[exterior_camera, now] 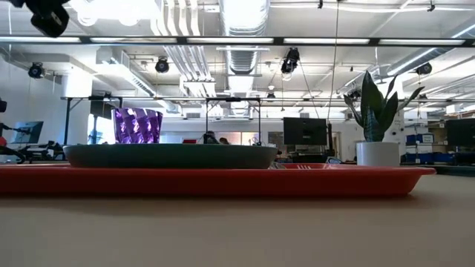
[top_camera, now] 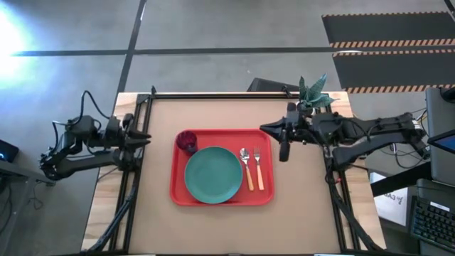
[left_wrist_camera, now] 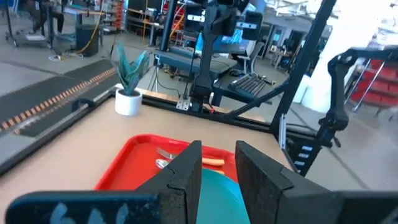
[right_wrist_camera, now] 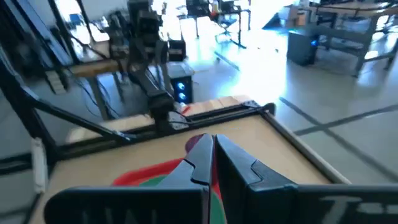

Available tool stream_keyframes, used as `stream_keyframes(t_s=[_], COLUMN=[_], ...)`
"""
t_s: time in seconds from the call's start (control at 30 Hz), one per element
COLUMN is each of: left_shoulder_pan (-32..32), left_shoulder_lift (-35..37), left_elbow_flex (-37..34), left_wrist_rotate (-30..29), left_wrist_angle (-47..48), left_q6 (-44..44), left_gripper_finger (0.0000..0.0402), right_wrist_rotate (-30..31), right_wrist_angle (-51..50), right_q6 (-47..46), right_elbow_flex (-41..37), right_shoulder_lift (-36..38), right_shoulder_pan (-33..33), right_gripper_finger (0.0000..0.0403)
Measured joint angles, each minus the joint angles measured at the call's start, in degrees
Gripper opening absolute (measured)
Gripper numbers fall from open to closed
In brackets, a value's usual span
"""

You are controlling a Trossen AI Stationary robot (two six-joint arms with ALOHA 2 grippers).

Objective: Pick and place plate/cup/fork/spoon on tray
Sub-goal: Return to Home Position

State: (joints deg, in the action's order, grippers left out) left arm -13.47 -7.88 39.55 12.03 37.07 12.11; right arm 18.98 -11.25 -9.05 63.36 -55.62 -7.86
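The red tray (top_camera: 178,192) lies at the table's middle. On it rest the teal plate (top_camera: 213,174), the purple cup (top_camera: 187,141) standing upright at its far left corner, and the spoon (top_camera: 246,168) and fork (top_camera: 258,168) lying side by side right of the plate. The tray (exterior_camera: 223,180), plate (exterior_camera: 171,155) and cup (exterior_camera: 137,125) also show in the low view. My left gripper (top_camera: 146,138) is open and empty at the table's left edge, above the table. My right gripper (top_camera: 269,130) is shut and empty, held above the table right of the tray's far right corner.
A white pot with a green plant (top_camera: 313,96) stands at the table's far right, close behind my right arm. Black frame rails (top_camera: 135,178) run along the table's left, right and far edges. Bare table lies in front of the tray.
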Motion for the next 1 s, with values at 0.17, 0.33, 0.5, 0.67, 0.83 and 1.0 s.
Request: stream_keyframes(t_s=[0.17,0.33,0.5,0.67,0.83,1.0], left_shoulder_pan=[0.02,0.02,0.02,0.02,0.02,0.00], left_shoulder_lift=[4.26,7.14,7.78,7.35,7.84,7.89], left_elbow_flex=[-4.19,-5.71,-6.79,-8.75,-12.55,-20.12], left_wrist_rotate=[0.00,0.00,0.89,4.04,4.22,4.09], left_wrist_angle=[-1.73,-2.94,-1.71,-0.84,-0.09,-11.97], left_q6=[2.54,2.62,2.63,5.69,8.78,11.62], left_gripper_finger=[0.0080,0.0080,0.0080,0.0079,0.0079,0.0079], right_wrist_rotate=[-8.91,-11.91,-11.85,-17.68,-17.62,-15.93], right_wrist_angle=[18.37,32.52,34.76,38.37,38.96,38.68], right_q6=[-2.99,-6.59,-9.58,-10.95,-10.73,-11.29], right_elbow_flex=[-16.45,-30.12,-38.89,-44.84,-48.51,-51.37], right_shoulder_lift=[9.57,18.07,23.97,30.02,38.51,45.31], right_shoulder_pan=[3.89,5.50,5.55,5.55,5.54,5.56], right_gripper_finger=[0.0008,0.0008,0.0008,0.0008,0.0008,0.0008])
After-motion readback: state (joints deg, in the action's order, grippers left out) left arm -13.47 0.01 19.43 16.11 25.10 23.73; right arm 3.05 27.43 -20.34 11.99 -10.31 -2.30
